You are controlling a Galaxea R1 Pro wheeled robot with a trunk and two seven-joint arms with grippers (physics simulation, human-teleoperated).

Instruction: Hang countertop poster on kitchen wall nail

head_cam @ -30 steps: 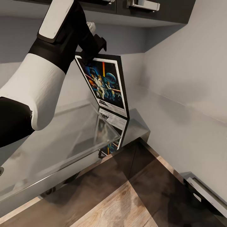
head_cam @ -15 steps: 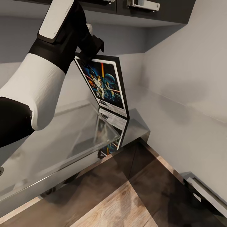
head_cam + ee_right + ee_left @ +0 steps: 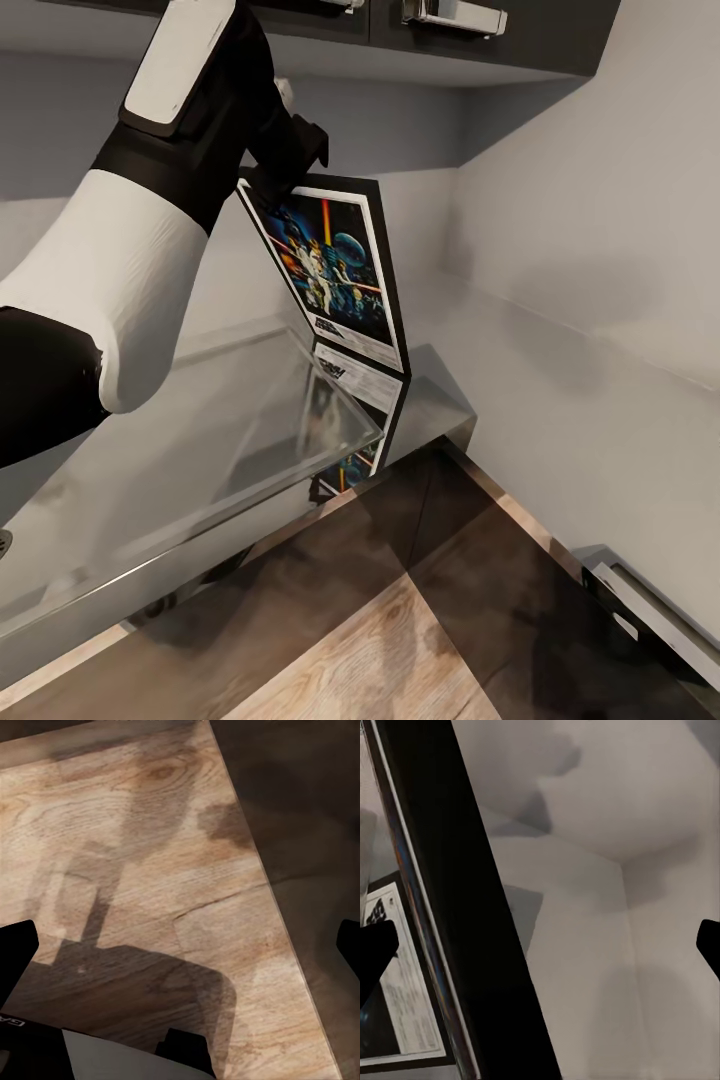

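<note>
No readable text; poster (image 3: 335, 270) title and caption lines too blurred.

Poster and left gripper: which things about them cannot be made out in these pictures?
- Head view: the poster's top left corner is hidden behind the left gripper, so contact cannot be judged.
- Left wrist view: the poster's frame is cut off by the picture's edges; fingertips stand wide apart.
- Wall nails: none can be made out on the wall.
</note>
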